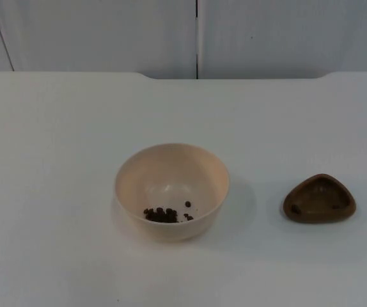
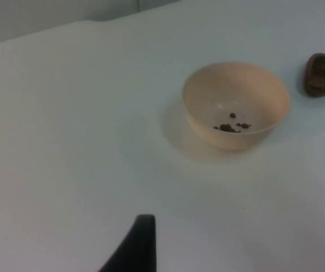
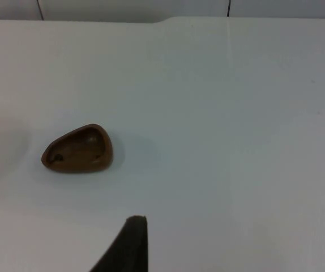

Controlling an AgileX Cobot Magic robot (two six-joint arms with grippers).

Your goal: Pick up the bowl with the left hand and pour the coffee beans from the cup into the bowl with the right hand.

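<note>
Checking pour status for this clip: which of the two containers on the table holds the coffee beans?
The cream bowl holds the small pile of beans; the brown, three-cornered cup to its right looks nearly empty.

Bowl and cup on the counter.
Round cream plastic bowl (image 1: 171, 190) upright, few dark coffee beans (image 1: 164, 215) inside; small brown triangular cup (image 1: 319, 199) apart at its right.

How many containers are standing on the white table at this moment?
2. The cream bowl stands near the table's middle with some coffee beans inside. The small brown cup stands apart from it, on the right arm's side.
</note>
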